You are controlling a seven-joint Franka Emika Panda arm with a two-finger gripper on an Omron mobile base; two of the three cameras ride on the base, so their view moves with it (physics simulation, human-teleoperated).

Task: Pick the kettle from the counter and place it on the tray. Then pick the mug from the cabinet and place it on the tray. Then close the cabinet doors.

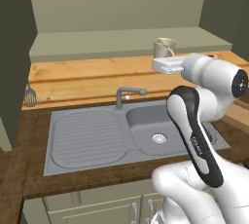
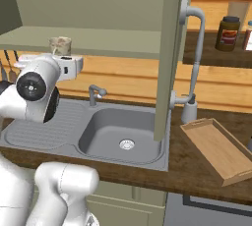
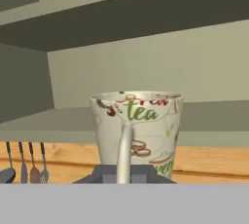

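At the cabinet shelf, jaws closed on the mug's handle

Above the sink [image 1: 141,130], the gripper [image 3: 124,173] appears pinched tight on the loop handle of the mug [image 3: 137,129], which is held upright in the air just in front of the cabinet [image 1: 121,43] shelf. Such a thin grip could let the mug swing or slip on the carry, or clip the open door [image 2: 170,58]. Right of the sink, the tray [image 2: 216,149] waits on the wooden counter [image 2: 197,171].

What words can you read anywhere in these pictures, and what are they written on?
"tea" in green letters, on the cream ceramic mug.
Brown lettering above it on the mug's rim: cut off, unreadable.
Red label on the dark brown jar: too small to read.
Marking on the robot's dark arm link: too blurred to read.
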